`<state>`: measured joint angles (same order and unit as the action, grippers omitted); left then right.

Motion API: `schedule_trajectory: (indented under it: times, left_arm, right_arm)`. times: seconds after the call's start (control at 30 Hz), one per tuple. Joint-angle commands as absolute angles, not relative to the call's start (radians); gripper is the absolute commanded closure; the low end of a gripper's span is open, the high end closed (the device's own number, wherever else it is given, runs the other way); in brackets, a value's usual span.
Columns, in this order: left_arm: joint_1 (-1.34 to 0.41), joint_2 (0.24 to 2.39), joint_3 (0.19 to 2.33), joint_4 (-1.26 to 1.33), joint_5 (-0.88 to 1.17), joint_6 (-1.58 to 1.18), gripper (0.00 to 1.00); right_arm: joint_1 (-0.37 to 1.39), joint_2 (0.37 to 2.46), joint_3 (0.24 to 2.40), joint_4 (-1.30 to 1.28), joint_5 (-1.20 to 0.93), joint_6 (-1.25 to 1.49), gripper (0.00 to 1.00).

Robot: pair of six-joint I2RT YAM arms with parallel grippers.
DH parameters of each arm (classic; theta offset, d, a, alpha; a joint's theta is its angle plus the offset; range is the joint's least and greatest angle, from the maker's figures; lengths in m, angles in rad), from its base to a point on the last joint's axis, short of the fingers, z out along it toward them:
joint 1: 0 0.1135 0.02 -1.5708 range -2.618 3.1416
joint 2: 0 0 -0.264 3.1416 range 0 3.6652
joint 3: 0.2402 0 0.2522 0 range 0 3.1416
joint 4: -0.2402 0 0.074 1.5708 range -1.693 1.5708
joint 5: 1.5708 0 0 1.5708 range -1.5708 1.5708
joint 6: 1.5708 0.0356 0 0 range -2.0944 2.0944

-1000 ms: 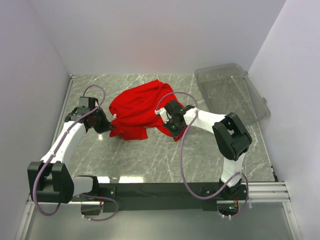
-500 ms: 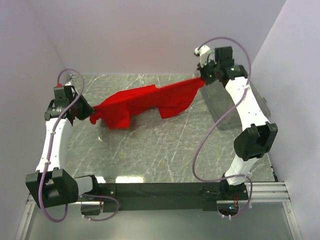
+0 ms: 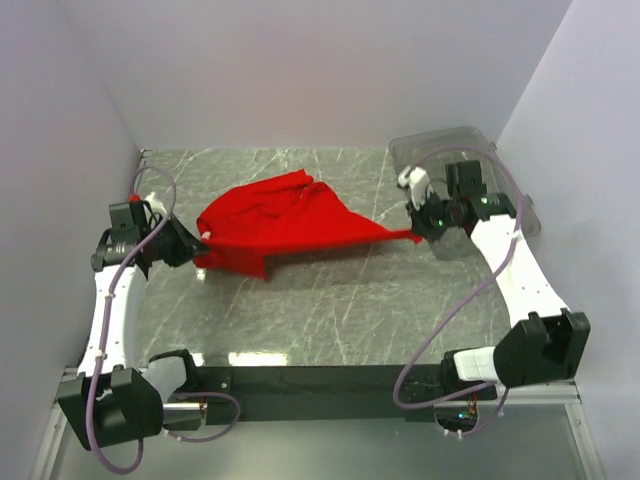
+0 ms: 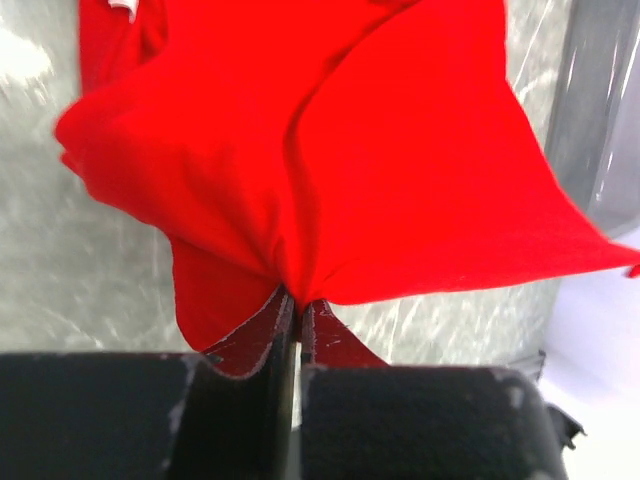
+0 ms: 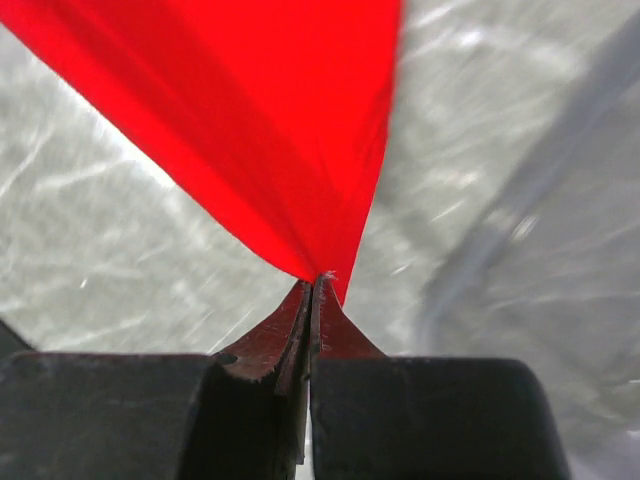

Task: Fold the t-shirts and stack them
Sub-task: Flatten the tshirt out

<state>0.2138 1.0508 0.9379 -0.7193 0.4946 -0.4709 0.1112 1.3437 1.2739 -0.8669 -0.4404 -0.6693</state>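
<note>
The red t-shirt (image 3: 285, 220) hangs stretched across the middle of the marble table (image 3: 330, 310), pulled out between my two grippers. At its left end my left gripper (image 3: 199, 246) is shut on a bunched edge of the cloth; the left wrist view has the t-shirt (image 4: 330, 150) fanning out from the closed left gripper (image 4: 297, 302). My right gripper (image 3: 415, 233) pinches the pointed right tip. From the right wrist, the t-shirt (image 5: 270, 120) narrows into the shut right gripper (image 5: 317, 282).
A clear plastic bin (image 3: 480, 165) stands at the back right, just behind my right gripper; the bin (image 4: 600, 110) and the bin (image 5: 560, 210) also show in both wrist views. White walls close in the table on three sides.
Both arms have drawn apart and pulled the bunched shirt out wide. The right gripper swung up to the back right corner, then came nearer; the shirt now hangs higher.
</note>
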Motion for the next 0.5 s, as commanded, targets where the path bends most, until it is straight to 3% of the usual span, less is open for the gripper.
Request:
schedule_trajectory:
  times: [0.0, 0.2, 0.47]
  left_arm:
    - [0.216, 1.002, 0.875, -0.718, 0.569, -0.503, 0.91]
    - [0.218, 1.028, 0.859, -0.716, 0.551, -0.511, 0.77]
    - [0.213, 1.244, 0.911, -0.608, 0.491, -0.517, 0.59]
  right_arm:
    - [0.101, 1.273, 1.151, -0.851, -0.453, -0.713, 1.00]
    - [0.101, 1.288, 1.123, -0.746, -0.423, -0.612, 1.00]
    - [0.110, 1.523, 1.259, -0.617, -0.368, -0.464, 1.00]
